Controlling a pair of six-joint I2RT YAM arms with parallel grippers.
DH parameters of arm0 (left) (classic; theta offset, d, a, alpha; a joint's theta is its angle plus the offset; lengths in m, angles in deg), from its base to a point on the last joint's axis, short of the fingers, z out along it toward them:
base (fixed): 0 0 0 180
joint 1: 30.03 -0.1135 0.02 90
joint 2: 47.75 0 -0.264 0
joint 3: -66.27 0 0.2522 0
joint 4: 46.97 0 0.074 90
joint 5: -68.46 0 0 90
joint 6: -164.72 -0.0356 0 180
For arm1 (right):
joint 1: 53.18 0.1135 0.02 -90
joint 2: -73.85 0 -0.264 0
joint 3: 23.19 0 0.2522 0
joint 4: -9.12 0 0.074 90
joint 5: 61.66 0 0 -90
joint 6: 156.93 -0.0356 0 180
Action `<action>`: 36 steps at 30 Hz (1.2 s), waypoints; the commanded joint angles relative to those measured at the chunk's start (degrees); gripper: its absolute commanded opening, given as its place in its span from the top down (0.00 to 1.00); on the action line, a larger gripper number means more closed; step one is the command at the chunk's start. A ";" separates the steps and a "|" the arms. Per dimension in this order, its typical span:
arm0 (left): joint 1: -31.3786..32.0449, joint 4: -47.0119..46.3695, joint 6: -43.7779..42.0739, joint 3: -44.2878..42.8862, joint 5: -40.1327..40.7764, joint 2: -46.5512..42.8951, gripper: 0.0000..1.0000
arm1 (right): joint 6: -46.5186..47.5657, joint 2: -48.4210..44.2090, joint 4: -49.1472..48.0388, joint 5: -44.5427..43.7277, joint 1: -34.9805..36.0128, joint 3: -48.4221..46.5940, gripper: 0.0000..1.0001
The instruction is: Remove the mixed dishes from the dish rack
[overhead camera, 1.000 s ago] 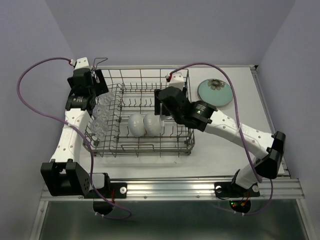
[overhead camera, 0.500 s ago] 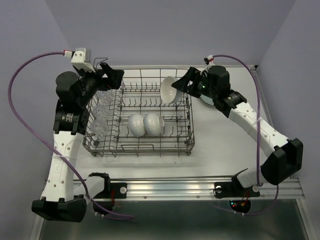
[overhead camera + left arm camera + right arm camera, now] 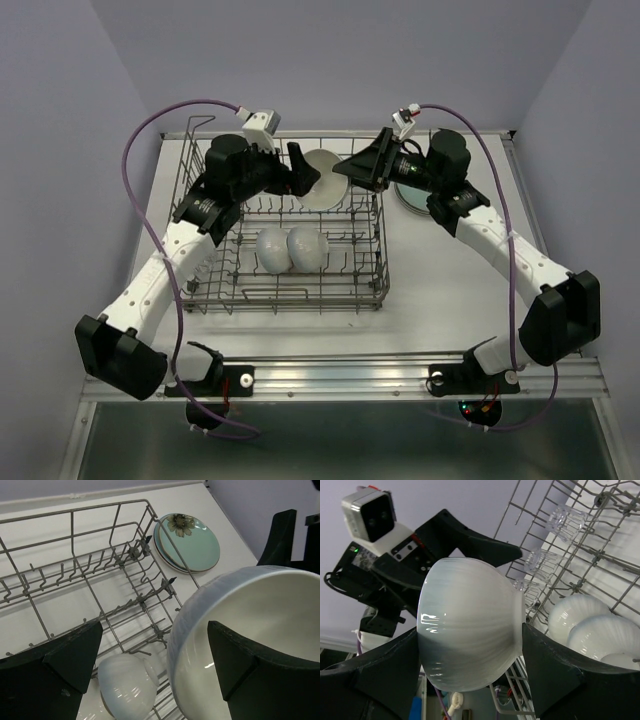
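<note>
My right gripper (image 3: pixel 347 170) is shut on a white bowl (image 3: pixel 322 188), held on its side above the back of the grey wire dish rack (image 3: pixel 280 296). In the right wrist view the bowl (image 3: pixel 470 620) fills the gap in that gripper (image 3: pixel 470 652). My left gripper (image 3: pixel 305 172) is open, astride the bowl's rim. In the left wrist view one finger (image 3: pixel 240 665) is inside the bowl (image 3: pixel 280 610), the other far off to the left. Two more white bowls (image 3: pixel 290 248) lie upside down in the rack. Clear glasses (image 3: pixel 565 517) stand in the rack's left row.
Pale green plates (image 3: pixel 192 542) are stacked on the table right of the rack, mostly hidden under my right arm in the top view (image 3: pixel 410 198). Purple cables loop above both arms. The white table ends at walls behind and to the sides.
My left arm swung from the rack's left side to the middle back and met the bowl. My right gripper moved the bowl slightly left and turned it.
</note>
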 commanded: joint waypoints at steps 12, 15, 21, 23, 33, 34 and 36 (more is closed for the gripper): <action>5.50 -1.07 0.79 -5.91 4.63 0.68 1.00 | -3.94 -3.04 -10.49 3.50 -3.28 2.80 0.72; 6.03 -0.89 2.29 -6.96 6.92 -0.20 1.00 | -1.40 -4.10 -6.20 0.34 -5.39 3.41 0.41; 7.08 1.56 2.38 -12.31 9.47 2.08 1.00 | 6.59 -8.31 4.36 -8.19 -10.92 1.40 0.00; 7.96 3.67 1.68 -15.73 11.14 4.97 1.00 | 11.33 -11.47 11.82 -17.13 -13.39 -1.32 0.00; 18.50 15.33 -4.03 -39.55 10.27 24.92 1.00 | 23.13 -20.96 31.44 -62.30 -21.21 -12.40 0.00; 19.73 17.19 -5.26 -42.53 11.66 29.90 1.00 | 23.49 -21.84 31.45 -63.56 -21.22 -12.75 0.00; 23.50 22.45 -6.49 -52.52 13.86 35.17 1.00 | 24.54 -24.30 31.27 -64.98 -21.22 -13.63 0.00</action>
